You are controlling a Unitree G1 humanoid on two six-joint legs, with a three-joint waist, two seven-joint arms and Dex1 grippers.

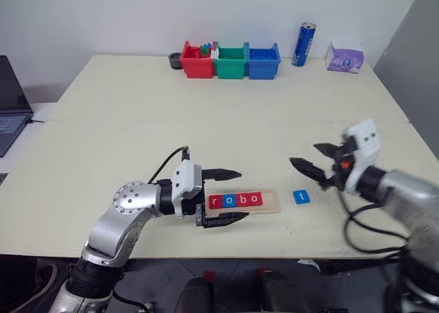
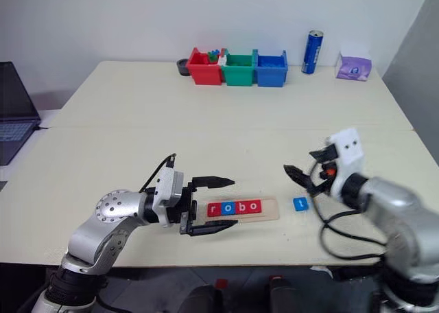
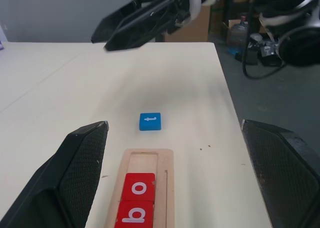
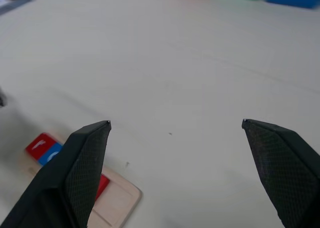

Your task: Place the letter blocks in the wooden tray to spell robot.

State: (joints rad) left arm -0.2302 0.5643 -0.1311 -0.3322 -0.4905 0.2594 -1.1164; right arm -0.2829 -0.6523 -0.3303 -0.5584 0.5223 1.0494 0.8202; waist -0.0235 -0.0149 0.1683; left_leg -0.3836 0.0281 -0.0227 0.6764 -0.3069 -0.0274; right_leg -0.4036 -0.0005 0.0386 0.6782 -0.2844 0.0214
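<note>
Wooden tray (image 1: 269,204) w/ r, o, b, o near desk (image 1: 206,121) front edge, end slot free. Blue t block (image 1: 301,197) just beside. Left gripper (image 1: 230,195) open, straddling tray end; right gripper (image 1: 311,159) open, empty, above. Bins (image 1: 230,61) at far edge.

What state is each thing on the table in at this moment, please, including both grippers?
wooden tray: flat on the table, four slots filled, its right end slot empty.
r, o, b, o blocks: seated in the tray.
blue t block: loose on the table, right of the tray.
left gripper: open, fingers astride the tray's left end.
right gripper: open, empty, above the table.
blue can: upright.
</note>
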